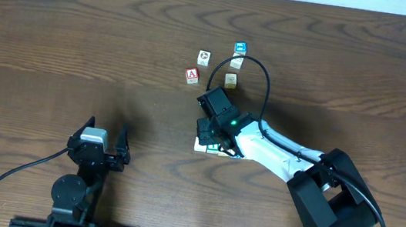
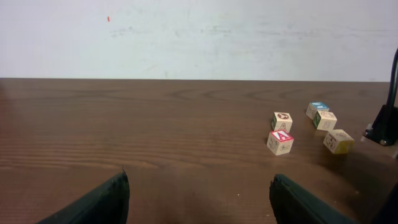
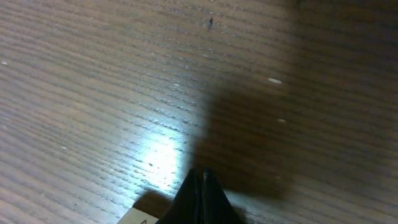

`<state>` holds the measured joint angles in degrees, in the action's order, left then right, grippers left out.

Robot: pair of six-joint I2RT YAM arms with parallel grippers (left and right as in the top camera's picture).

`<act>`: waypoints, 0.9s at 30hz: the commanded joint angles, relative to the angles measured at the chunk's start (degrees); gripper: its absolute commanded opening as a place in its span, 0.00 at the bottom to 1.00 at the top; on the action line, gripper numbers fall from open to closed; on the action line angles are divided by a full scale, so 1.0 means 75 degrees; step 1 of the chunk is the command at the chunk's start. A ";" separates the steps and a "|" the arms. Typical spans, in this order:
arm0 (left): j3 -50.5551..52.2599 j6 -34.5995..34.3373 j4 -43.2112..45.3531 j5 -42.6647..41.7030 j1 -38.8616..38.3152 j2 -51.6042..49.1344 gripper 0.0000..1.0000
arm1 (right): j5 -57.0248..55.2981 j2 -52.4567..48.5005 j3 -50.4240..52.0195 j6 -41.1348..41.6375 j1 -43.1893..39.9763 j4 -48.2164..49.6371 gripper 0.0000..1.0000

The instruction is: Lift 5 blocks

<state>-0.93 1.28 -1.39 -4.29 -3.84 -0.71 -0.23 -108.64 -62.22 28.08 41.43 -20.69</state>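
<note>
Your right gripper (image 3: 202, 180), pinched shut on nothing, hangs just beside a pale block (image 3: 142, 218); your left gripper (image 2: 199, 183) gapes empty.

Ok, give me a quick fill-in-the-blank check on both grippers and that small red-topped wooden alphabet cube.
1. The left gripper has its jaws ___.
2. The right gripper has its jaws ___, with nothing between them.
3. The small red-topped wooden cube shows the letter ___.
Missing words: open; shut; A.
</note>
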 commanded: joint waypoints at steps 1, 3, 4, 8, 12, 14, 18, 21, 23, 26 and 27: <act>0.0093 -0.0041 -0.0303 -0.0134 0.0038 0.0006 0.73 | -0.0224 -0.0032 -0.0047 0.0082 -0.0035 -0.0023 0.01; 0.0093 -0.0041 -0.0303 -0.0131 0.0038 0.0006 0.73 | -0.0219 -0.0032 -0.0047 0.0087 -0.0032 -0.0090 0.01; 0.0093 -0.0041 -0.0303 -0.0134 0.0038 0.0006 0.73 | -0.0224 -0.0032 -0.0047 0.0119 -0.0023 -0.0140 0.01; 0.0093 -0.0041 -0.0303 -0.0134 0.0038 0.0006 0.73 | -0.0227 -0.0032 -0.0047 0.0204 -0.0017 -0.0318 0.01; 0.0093 -0.0041 -0.0303 -0.0131 0.0038 0.0006 0.73 | -0.0227 -0.0032 -0.0047 0.0201 -0.0017 -0.0323 0.01; 0.0093 -0.0041 -0.0303 -0.0134 0.0038 0.0006 0.73 | -0.0251 -0.0032 -0.0047 0.0204 -0.0017 -0.0297 0.01; 0.0093 -0.0041 -0.0303 -0.0131 0.0038 0.0006 0.73 | -0.0393 -0.0032 -0.0047 0.0233 -0.0026 -0.0306 0.01; 0.0093 -0.0041 -0.0303 -0.0134 0.0038 0.0006 0.73 | -0.0388 -0.0032 -0.0047 0.0318 -0.0023 -0.0367 0.01; 0.0093 -0.0041 -0.0303 -0.0134 0.0038 0.0006 0.73 | -0.0388 -0.0032 -0.0047 0.0385 -0.0017 -0.0428 0.01; 0.0093 -0.0041 -0.0303 -0.0134 0.0038 0.0006 0.73 | -0.0388 -0.0032 -0.0047 0.0425 -0.0012 -0.0481 0.01; 0.0093 -0.0041 -0.0303 -0.0134 0.0038 0.0006 0.73 | -0.0388 -0.0032 -0.0047 0.0425 -0.0012 -0.0481 0.01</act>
<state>-0.93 1.28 -1.39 -4.29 -3.84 -0.71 -1.89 -108.64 -62.52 29.98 41.36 -23.51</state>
